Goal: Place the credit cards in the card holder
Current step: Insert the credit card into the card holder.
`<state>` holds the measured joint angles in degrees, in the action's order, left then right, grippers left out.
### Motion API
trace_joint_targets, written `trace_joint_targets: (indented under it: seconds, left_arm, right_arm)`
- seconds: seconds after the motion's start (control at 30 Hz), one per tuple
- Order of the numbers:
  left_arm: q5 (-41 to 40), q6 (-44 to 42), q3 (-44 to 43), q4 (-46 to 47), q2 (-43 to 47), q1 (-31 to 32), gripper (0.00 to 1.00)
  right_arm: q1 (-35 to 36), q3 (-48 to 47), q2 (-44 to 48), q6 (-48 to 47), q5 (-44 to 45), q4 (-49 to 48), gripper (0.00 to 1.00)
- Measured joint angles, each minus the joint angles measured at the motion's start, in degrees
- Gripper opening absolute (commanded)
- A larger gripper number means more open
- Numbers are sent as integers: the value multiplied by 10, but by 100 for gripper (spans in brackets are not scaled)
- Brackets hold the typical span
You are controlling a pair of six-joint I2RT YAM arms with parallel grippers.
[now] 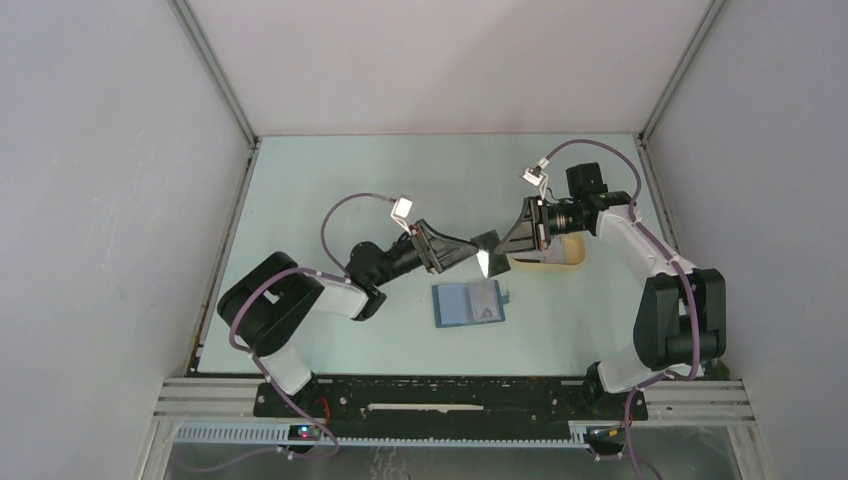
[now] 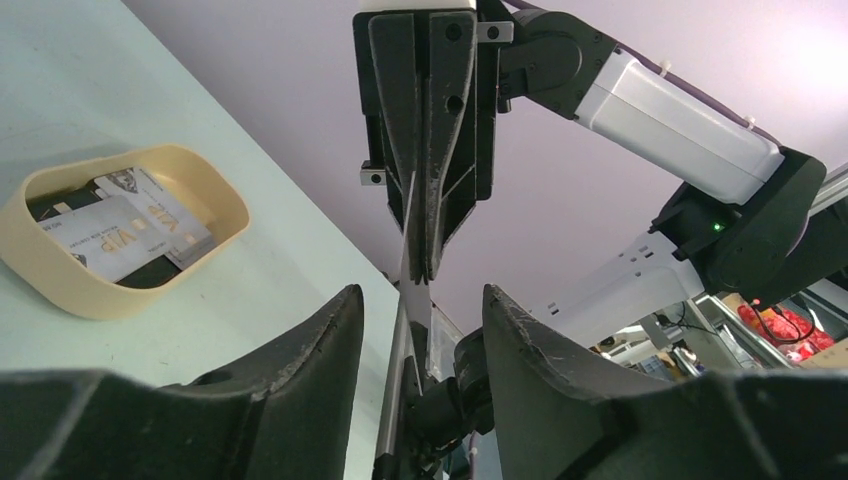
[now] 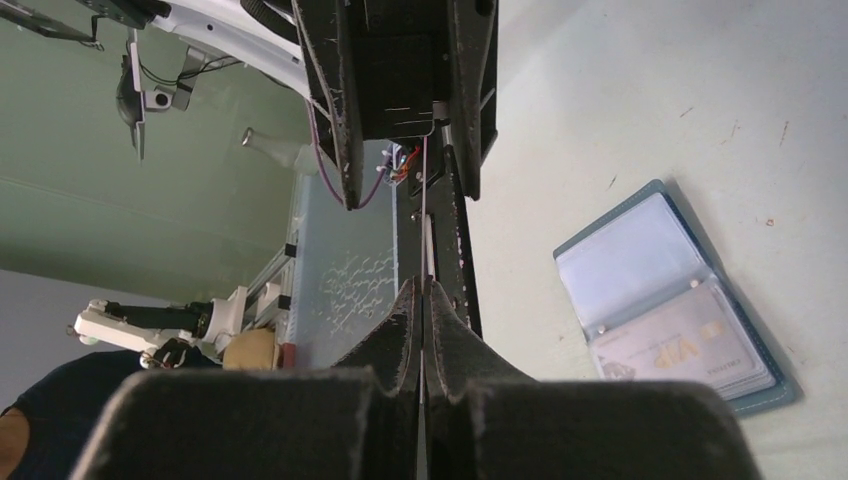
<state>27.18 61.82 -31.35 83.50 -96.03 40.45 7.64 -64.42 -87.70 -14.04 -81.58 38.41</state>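
A mid-air handover looks to be in hand: the right gripper (image 3: 422,290) is pinching a thin, stiff credit card (image 1: 484,263) edge-on, jaws closed on it, while the left gripper (image 2: 420,300) is straddling its free end, jaws apart and not touching. Next, those jaws need to clamp squarely on the flat faces. The card holder (image 1: 468,304), teal with glossy clear pockets, is lying open on the worktop (image 1: 330,180) just below; spare cards (image 2: 110,235) are sitting in a smooth beige oval tray (image 2: 100,300).

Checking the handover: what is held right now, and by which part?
The right claw pinches a credit card by one end, in mid-air. The left claw stands open around the card's other end, not yet gripping it.
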Motion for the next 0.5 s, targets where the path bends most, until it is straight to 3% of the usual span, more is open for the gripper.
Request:
trace_joint_targets:
  seconds: [0.07,0.17,0.23,0.3,0.33,0.4,0.5]
  left_arm:
    - [0,3,-1,0,-5,0,50]
    - [0,11,-6,0,-12,0,39]
    - [0,14,-9,0,-15,1,27]
    - [0,20,-14,0,-16,2,9]
    - [0,21,-15,0,-16,2,2]
    - [-1,22,-15,-3,-17,2,0]
    - [0,21,-14,-3,-20,2,0]
  right_arm:
    - [3,0,-1,0,0,0,0]
    - [8,0,-5,0,1,1,0]
    - [12,0,-7,0,5,1,0]
    - [15,0,-9,1,10,0,0]
    - [16,0,-10,1,12,0,5]
    - [16,0,-11,3,11,0,22]
    - [19,0,-11,2,26,1,40]
